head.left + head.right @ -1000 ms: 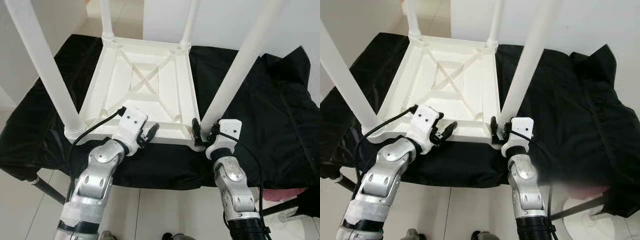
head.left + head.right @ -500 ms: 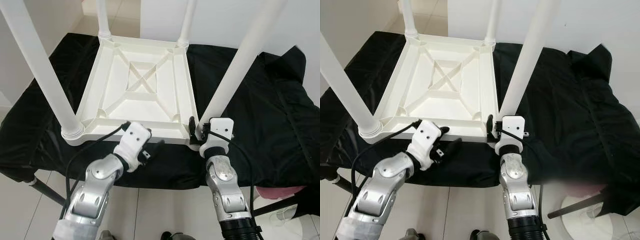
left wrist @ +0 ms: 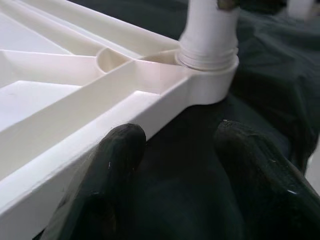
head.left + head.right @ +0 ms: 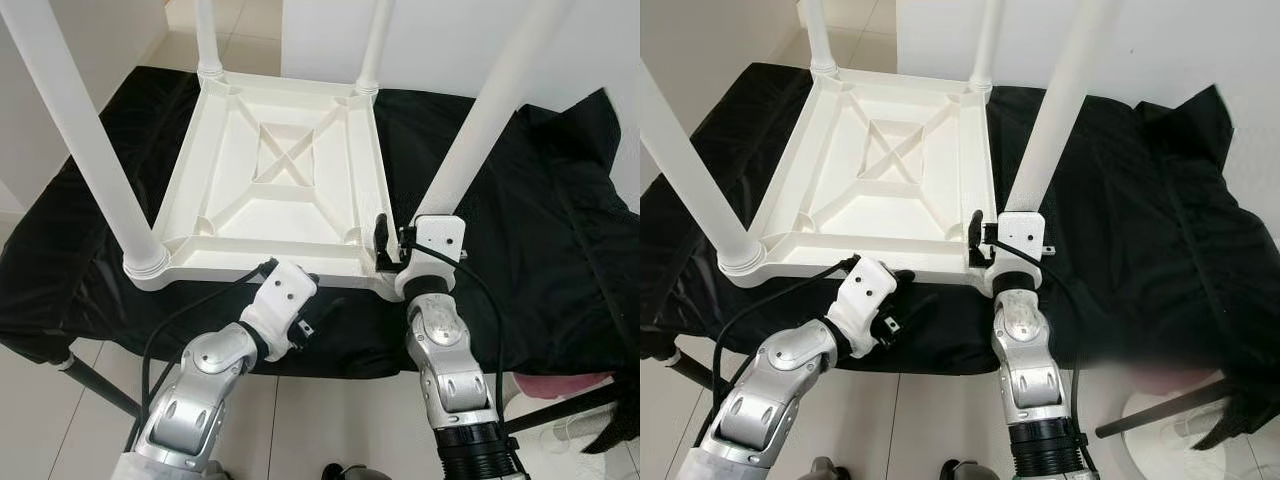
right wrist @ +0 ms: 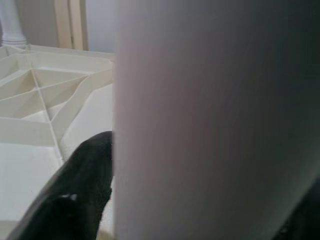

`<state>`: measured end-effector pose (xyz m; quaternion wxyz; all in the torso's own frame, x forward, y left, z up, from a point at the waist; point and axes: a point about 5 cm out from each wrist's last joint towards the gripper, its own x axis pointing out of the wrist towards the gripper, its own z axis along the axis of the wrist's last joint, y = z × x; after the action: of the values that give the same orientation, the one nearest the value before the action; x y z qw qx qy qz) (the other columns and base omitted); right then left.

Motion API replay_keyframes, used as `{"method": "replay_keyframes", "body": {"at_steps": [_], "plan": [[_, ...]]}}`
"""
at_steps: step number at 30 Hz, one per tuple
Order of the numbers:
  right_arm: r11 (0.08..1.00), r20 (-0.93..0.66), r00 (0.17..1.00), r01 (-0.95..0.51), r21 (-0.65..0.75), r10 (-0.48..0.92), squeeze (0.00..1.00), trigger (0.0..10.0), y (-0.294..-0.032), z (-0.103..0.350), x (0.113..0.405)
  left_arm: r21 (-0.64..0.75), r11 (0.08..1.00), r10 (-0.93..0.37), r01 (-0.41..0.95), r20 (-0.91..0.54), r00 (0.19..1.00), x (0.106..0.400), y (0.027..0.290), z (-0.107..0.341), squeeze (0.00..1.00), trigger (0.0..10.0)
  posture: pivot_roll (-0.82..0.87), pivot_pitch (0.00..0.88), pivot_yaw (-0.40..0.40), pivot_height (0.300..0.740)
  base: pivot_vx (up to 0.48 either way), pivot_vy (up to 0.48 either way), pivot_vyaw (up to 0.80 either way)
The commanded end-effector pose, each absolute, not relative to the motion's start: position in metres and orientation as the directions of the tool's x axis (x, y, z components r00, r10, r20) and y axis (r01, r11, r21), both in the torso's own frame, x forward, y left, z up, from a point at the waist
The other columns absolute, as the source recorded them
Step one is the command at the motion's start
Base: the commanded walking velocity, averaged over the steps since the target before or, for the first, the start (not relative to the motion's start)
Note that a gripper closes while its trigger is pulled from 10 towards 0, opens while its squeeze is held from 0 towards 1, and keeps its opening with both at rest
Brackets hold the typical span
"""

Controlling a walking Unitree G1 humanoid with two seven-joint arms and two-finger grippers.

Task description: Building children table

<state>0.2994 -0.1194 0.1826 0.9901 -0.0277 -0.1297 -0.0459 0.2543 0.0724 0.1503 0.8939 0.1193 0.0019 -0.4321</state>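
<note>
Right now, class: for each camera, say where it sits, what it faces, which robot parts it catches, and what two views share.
Left eye view: on the head, looking down at the upturned white table on a black cloth; both silver arms show.
Right eye view: beside it, same scene, right gripper at the near right leg.
Left wrist view: looks along the open left gripper at the table's rim.
Right wrist view: pressed close to that leg, one black finger showing.
Shared: both wrist views catch the table's ribbed underside.
</note>
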Motion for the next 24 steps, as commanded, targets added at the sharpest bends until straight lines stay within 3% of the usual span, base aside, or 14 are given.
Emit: {"method": "replay_keyframes", "body": {"at_steps": [1,2,4,5,24], "plan": [[0.992,0.259,0.96,0.119,-0.045,-0.103,0.0,4.5,-0.123,0.184,0.299,0.197,0.584,-0.786,0.788,-0.108,0.609,0.252,0.069,0.149,0.0,10.0,0.01,0.106,-0.084,0.74,0.0,0.0,0.0],[0.991,0.264,0.958,0.126,-0.047,-0.109,0.0,1.5,-0.123,0.185,0.299,0.197,0.583,-0.786,0.788,-0.109,0.609,0.252,0.069,0.15,0.0,10.0,0.01,0.105,-0.083,0.74,0.0,0.0,0.0],[0.991,0.271,0.956,0.125,-0.044,-0.109,0.0,2.0,-0.122,0.188,0.299,0.196,0.58,-0.788,0.791,-0.11,0.605,0.251,0.068,0.149,0.0,10.0,0.01,0.104,-0.083,0.74,0.0,0.0,0.0],[0.991,0.271,0.956,0.128,-0.042,-0.112,0.0,10.0,-0.122,0.19,0.299,0.193,0.576,-0.792,0.794,-0.11,0.601,0.25,0.067,0.149,0.0,10.0,0.01,0.104,-0.082,0.74,0.0,0.0,0.0],[0.989,0.278,0.949,0.148,0.015,-0.147,0.0,10.0,-0.123,0.204,0.301,0.19,0.552,-0.808,0.812,-0.118,0.577,0.247,0.062,0.148,0.0,10.0,0.01,0.102,-0.074,0.74,0.0,0.0,0.0]]}}
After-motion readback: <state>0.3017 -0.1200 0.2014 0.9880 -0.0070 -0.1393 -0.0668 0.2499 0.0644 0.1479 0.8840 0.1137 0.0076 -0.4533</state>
